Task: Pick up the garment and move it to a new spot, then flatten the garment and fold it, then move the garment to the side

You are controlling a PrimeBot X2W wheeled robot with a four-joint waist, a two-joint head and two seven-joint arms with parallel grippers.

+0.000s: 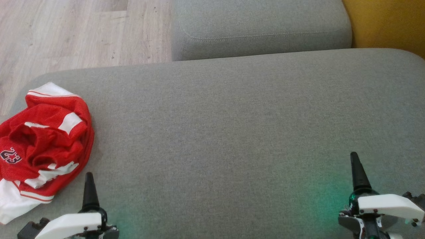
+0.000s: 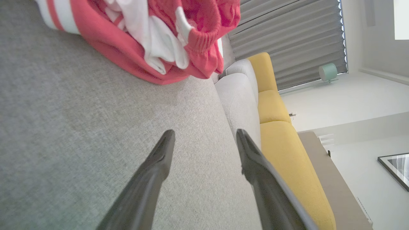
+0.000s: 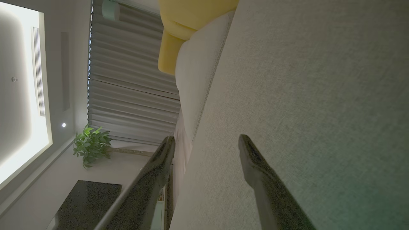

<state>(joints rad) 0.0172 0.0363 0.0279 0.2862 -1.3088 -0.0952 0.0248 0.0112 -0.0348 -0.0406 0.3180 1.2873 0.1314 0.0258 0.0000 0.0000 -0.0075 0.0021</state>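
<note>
Fingers [image 2: 159, 166] spread and empty on both grippers.
Left gripper [image 2: 205, 133] and right gripper [image 3: 206, 139] sit at the head view's lower corners, holding nothing. Crumpled red garment [image 1: 43, 142] lies at the seat's [image 1: 232, 126] left edge, just above the left gripper. Open seat spans the middle; floor [image 1: 66, 33] upper left, cushion [image 1: 259, 30] at top.

— What carries things here?
— A wide grey fabric cushion [image 1: 232, 126], spanning most of the frame.
— Anything on it?
— One crumpled red and white garment [image 1: 46, 139], bunched at the lower left by the cushion's left side, reaching the frame's left edge.
</note>
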